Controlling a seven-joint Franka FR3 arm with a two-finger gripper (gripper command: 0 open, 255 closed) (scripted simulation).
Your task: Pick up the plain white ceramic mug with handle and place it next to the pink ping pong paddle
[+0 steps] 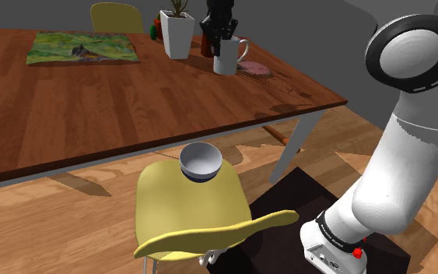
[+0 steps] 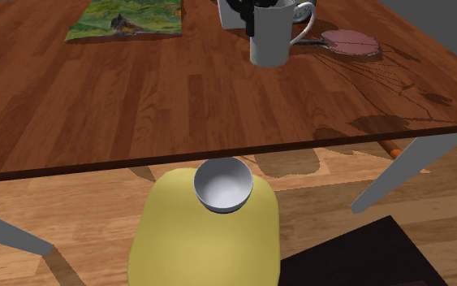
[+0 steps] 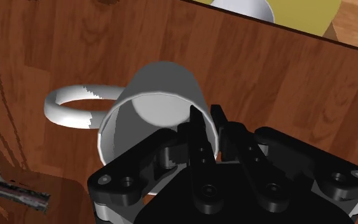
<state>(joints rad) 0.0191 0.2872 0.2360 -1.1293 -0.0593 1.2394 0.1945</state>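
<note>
Your gripper clamped its fingers over the rim of the white mug. Just beside the mug lay the pink paddle. A white planter stood close behind the mug in the shoulder view.

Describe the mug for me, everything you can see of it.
Plain white mug with one loop handle turned toward the pink paddle. Upright, mouth up, empty inside. It is over the brown wooden table, beside the white planter. The black pincer clasps its rim, one finger inside, one outside. Whether its base touches the table cannot be told.
</note>
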